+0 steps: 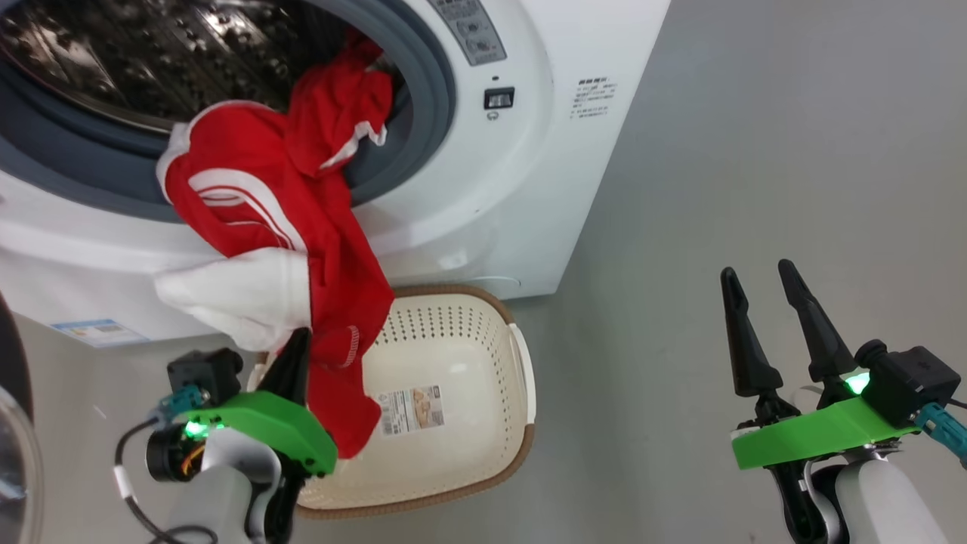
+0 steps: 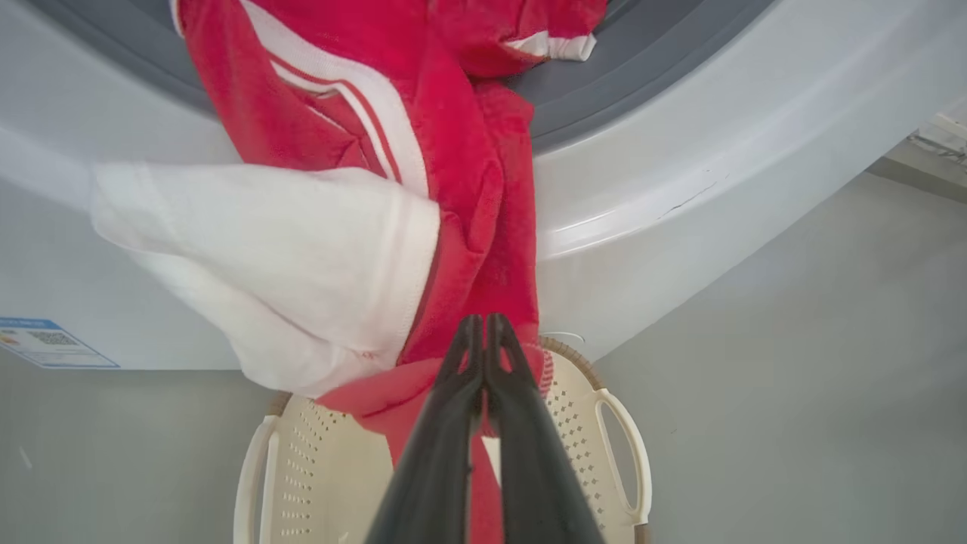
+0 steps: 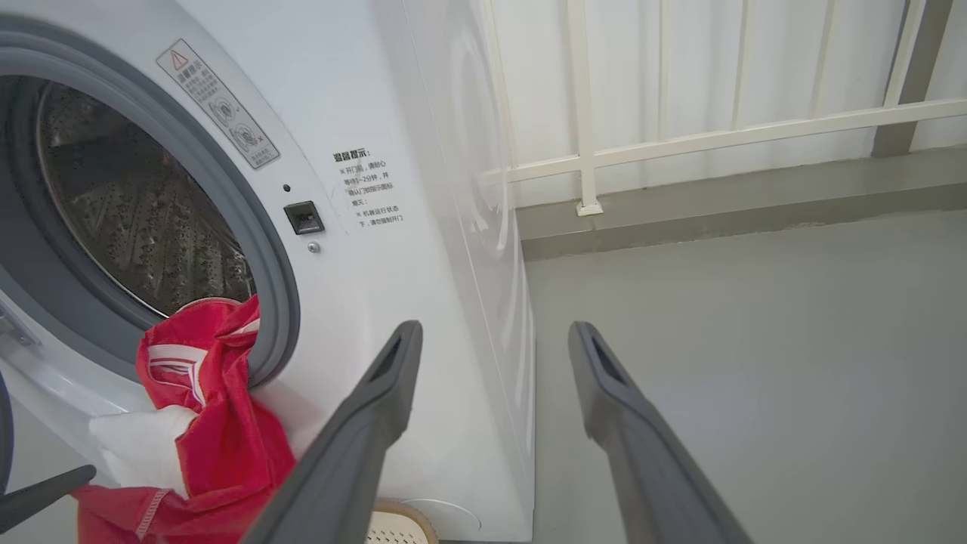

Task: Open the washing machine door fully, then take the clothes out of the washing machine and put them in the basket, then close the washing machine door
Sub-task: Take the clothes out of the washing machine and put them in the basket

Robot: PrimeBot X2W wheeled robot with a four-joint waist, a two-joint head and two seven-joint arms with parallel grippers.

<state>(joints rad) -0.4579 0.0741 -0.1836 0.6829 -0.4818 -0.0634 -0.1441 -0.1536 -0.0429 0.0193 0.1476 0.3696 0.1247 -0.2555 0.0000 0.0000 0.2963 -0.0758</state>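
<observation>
One step done so far? (observer)

Yes, the door opening, I judge. The second is midway: my left tool [image 2: 483,323] is clamped on the clothes [image 1: 332,249], which hang from the washing machine [image 1: 529,189] mouth over the basket [image 1: 521,355], with the upper part draped on the grey ring [image 1: 430,83]. My right tool [image 1: 755,272] has its fingers apart and is empty. (me)

Anything unclear? (observer)

The washing machine door [image 1: 13,453] is cut off at the frame edge, so I can't say how wide it stands. The drum [image 1: 151,53] is partly hidden. Closing is not yet done. (me)

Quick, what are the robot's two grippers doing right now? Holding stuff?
Left gripper: jaws shut on the clothes.
Right gripper: jaws open, holding nothing.
</observation>
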